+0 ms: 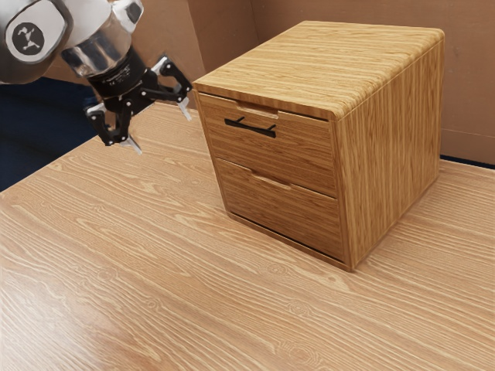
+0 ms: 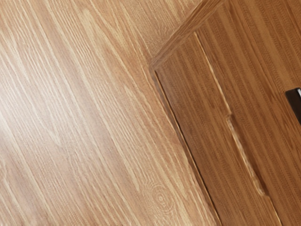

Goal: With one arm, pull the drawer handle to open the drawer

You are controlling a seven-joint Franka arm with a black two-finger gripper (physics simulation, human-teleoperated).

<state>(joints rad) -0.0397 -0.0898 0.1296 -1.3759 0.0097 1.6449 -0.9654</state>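
End effector (image 1: 160, 127) hangs over the counter (image 1: 155, 270), jaws spread wide, nothing in them. At about three o'clock from it in the exterior view, well apart, the black handle (image 1: 250, 127) sits on the top drawer (image 1: 286, 154), which looks closed. It's a thin, stiff bar, probably slick, so grip it mid-span. I'd expect a light, smooth slide. No readable writing, just a round emblem (image 1: 29, 37) on the arm (image 1: 97, 42).
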